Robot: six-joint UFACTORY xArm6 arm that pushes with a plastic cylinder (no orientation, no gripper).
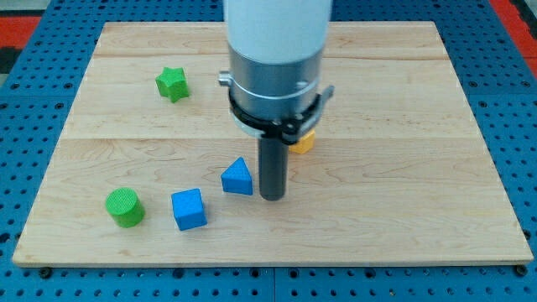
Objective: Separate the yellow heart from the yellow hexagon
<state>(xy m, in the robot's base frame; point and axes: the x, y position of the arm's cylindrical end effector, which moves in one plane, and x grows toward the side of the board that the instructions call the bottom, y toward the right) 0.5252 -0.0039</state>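
Upright, my tip [273, 198] on board, just right of blue triangle [238, 178], yellow block [303, 143] behind, no claw

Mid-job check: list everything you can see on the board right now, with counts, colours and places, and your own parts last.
green star block: 1, green, upper part of the view's left
green cylinder block: 1, green, lower part of the view's left
blue cube block: 1, blue, just to the view's right of the green cylinder
blue triangular block: 1, blue, near the board's centre, just to the view's left of my tip
yellow block: 1 visible, yellow-orange, mostly hidden behind my arm; shape cannot be told, and no second yellow block shows
wooden board: 1, light wood, on a blue pegboard surface
my arm: 1, white and grey, coming down from the view's top centre
my tip: 1, dark rod end, on the board beside the blue triangular block
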